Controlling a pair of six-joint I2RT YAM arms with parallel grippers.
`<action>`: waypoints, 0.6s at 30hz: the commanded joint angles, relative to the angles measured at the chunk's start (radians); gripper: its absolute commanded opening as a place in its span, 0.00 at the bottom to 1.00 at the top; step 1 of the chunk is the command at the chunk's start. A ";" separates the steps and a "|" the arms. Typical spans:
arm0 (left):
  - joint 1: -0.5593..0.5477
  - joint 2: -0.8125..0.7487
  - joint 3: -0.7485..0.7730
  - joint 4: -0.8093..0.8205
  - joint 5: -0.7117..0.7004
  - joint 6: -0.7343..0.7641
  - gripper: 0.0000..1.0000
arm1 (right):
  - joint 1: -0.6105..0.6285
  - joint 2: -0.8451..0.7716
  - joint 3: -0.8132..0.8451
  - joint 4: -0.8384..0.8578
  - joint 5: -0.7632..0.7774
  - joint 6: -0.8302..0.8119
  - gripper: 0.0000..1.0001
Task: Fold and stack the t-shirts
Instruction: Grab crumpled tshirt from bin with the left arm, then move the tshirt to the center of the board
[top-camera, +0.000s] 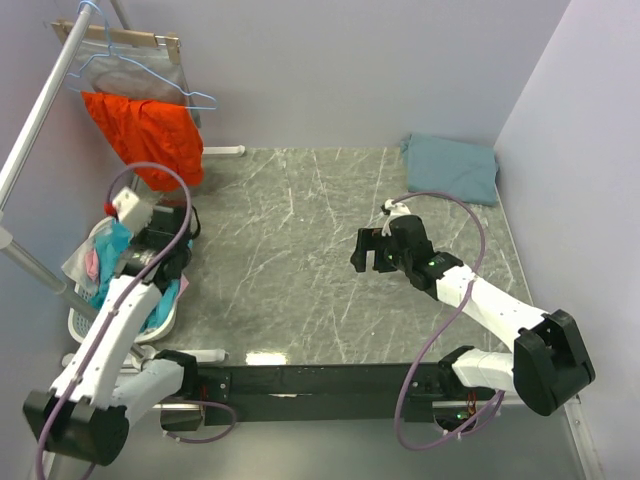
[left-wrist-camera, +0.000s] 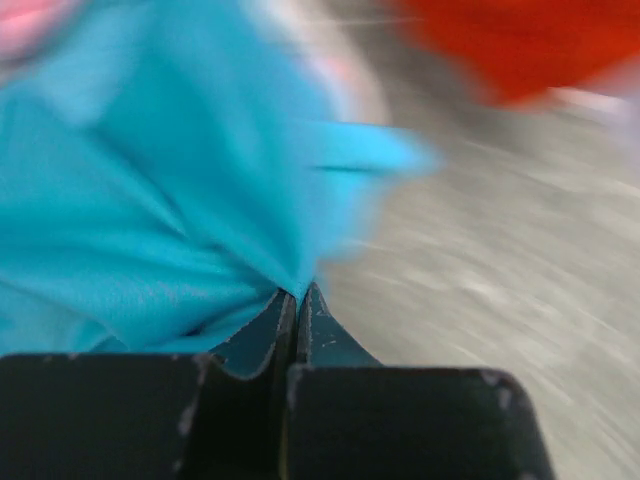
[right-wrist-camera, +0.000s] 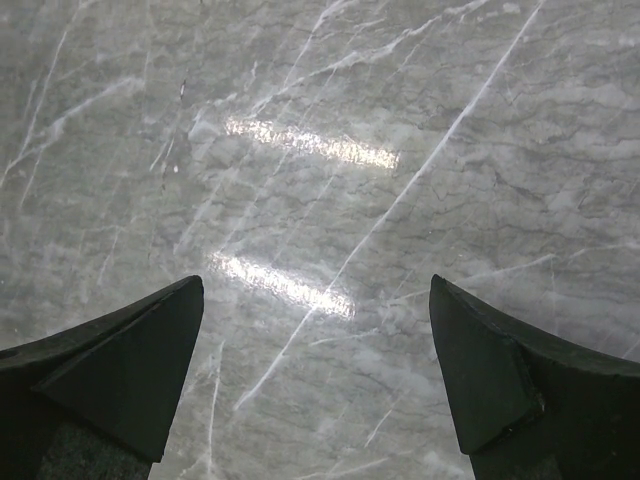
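Note:
The bright teal t-shirt (left-wrist-camera: 150, 220) fills the left of the blurred left wrist view; in the top view a bit of it (top-camera: 112, 243) shows in the basket at the far left. My left gripper (left-wrist-camera: 298, 292) is shut on a fold of the teal t-shirt, over the basket (top-camera: 160, 240). The slate grey-blue t-shirt (top-camera: 452, 167) lies folded at the table's far right corner. My right gripper (top-camera: 372, 255) hangs open and empty above the middle of the marble table (right-wrist-camera: 320, 150), its fingers (right-wrist-camera: 130, 370) wide apart.
An orange-red garment (top-camera: 148, 135) hangs on a hanger from a rack at the far left; it shows blurred in the left wrist view (left-wrist-camera: 520, 45). A white laundry basket (top-camera: 90, 318) holding mixed clothes stands at the table's left edge. Walls close the far and right sides.

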 joint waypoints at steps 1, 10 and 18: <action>-0.035 -0.069 0.196 0.311 0.417 0.339 0.01 | -0.007 -0.010 -0.010 0.051 0.017 0.032 1.00; -0.265 0.046 0.293 0.379 0.842 0.397 0.01 | -0.007 -0.108 0.026 -0.043 0.259 0.081 1.00; -0.681 0.338 0.124 0.577 0.895 0.389 0.01 | -0.007 -0.292 0.073 -0.195 0.576 0.101 1.00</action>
